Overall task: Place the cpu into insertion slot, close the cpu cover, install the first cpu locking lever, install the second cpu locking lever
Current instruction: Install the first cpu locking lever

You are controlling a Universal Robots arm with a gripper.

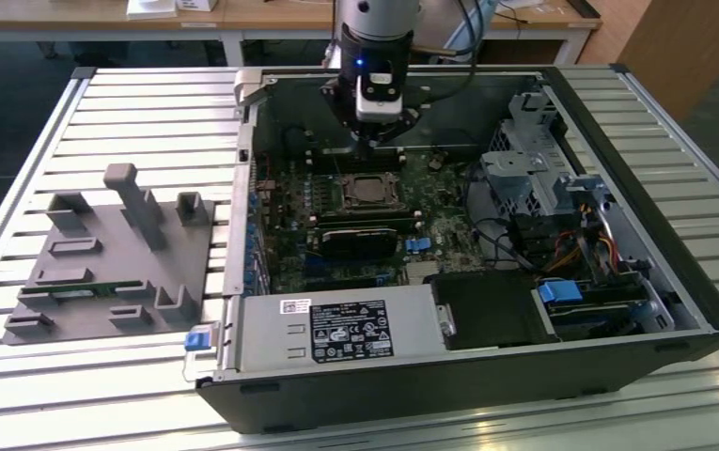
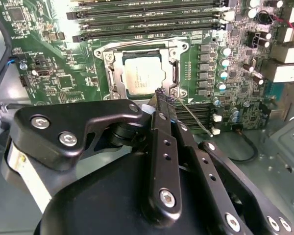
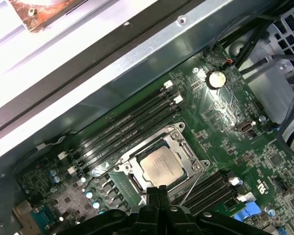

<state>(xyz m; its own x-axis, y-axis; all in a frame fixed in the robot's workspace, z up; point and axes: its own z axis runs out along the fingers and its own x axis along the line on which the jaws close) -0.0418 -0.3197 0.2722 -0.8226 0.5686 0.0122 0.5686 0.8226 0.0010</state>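
While the gripper (image 2: pixel 165 98) is pressing its fingers (image 2: pixel 160 99) together on nothing visible, their tips are hanging at the near corner of the cpu cover (image 2: pixel 175 73), with a thin wire locking lever (image 2: pixel 193 117) jutting out just beside them. The cpu (image 2: pixel 142 77) is sitting in the insertion slot (image 2: pixel 137 53) under the lowered cover, and the memory slots (image 2: pixel 152 19) are lying beyond.

A worktable (image 1: pixel 146 103) of pale metal slats is seen, with glare caught on the slats nearest the camera. Behind it a long wooden desk (image 1: pixel 33 19) on white legs is set over a dark floor (image 1: pixel 14 70), with white papers (image 1: pixel 171 7) laid on it. A wooden panel (image 1: pixel 692 47) is seen at the exterior view's right.
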